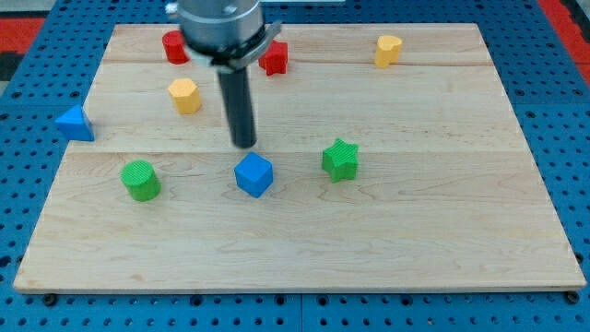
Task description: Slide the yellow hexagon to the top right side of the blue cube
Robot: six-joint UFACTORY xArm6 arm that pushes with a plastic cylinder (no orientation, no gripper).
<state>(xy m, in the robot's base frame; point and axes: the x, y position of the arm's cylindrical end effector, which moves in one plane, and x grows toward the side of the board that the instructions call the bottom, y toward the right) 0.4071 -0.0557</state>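
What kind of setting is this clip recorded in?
Likely a robotics lab bench: a pale wooden board lies on a blue perforated mounting surface, with small coloured plastic blocks scattered about, such as the blue cube just below my tip and the yellow hexagon.

— What colours have I got on the board [442, 231]?

— Pale wood grain, laid on a blue pegboard base [37, 304] dotted with holes. I see a yellow hexagon [184, 95], a yellow heart [388, 50], a blue cube [253, 174] and a blue triangle [74, 124].

— And the rest?

— A green cylinder [140, 180] and a green star [340, 160], both with ribbed tops. Two red blocks [174, 46] [274, 58], shapes unclear. My tip [243, 144] is dark grey.
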